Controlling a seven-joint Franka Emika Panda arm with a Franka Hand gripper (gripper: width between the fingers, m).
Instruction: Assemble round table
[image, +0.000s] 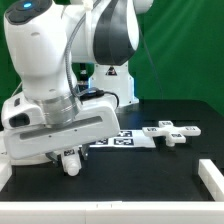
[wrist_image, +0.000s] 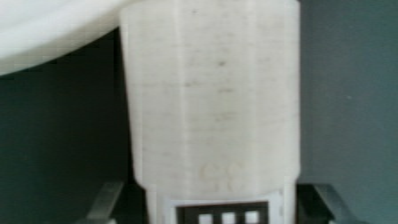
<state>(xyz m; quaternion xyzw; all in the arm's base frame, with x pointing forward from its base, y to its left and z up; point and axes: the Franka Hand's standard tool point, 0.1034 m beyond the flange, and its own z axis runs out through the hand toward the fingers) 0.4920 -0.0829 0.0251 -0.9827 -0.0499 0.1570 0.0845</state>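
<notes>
Pincer (image: 70, 163) clamps the white leg (wrist_image: 205, 100) between its fingers (wrist_image: 111, 202), low over the black desk (image: 170, 175); the rimmed disc (wrist_image: 45, 35) lies just beyond the pincer.

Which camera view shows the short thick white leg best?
The wrist view: the leg fills the picture, its tag visible at one end. In the exterior view the arm hides part of it.

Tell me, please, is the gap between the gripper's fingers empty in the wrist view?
No, the white leg sits inside the gripper, filling that gap from side to side.
</notes>
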